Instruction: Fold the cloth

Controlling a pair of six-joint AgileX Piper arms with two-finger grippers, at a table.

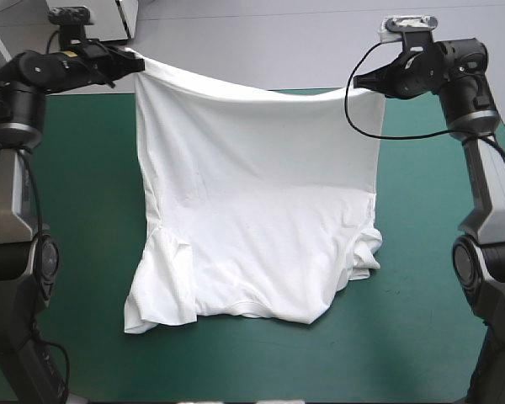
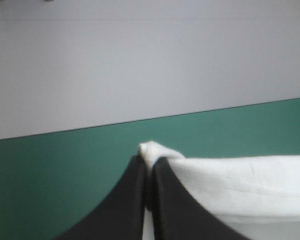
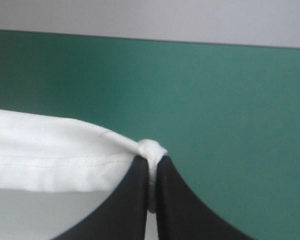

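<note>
Looking down in the high view, I hold the T-shirt (image 1: pixel 252 202) up by its hem, stretched between my two pincers: my left gripper (image 1: pixel 133 63) at about ten o'clock over the table (image 1: pixel 76 210), my right gripper (image 1: pixel 369 84) at about two o'clock. The held edge sags a little between them, near the table's far edge. The white cloth slopes down toward six o'clock, and its lower part lies on the teal-green cover (image 1: pixel 421 252), one sleeve flat at about seven o'clock, the other bunched at about four o'clock.

In the left wrist view, my left gripper (image 2: pixel 147 162) is pressed all but together, a small knob of white cloth pinched at its tip. The stitched hem of the T-shirt (image 2: pixel 240 185) runs off to one side of it, with the cover beyond.

In the right wrist view it is the same: my right gripper (image 3: pixel 151 162) is clamped narrow on a knot of cloth, and the T-shirt (image 3: pixel 50 155) stretches away beside it.
</note>
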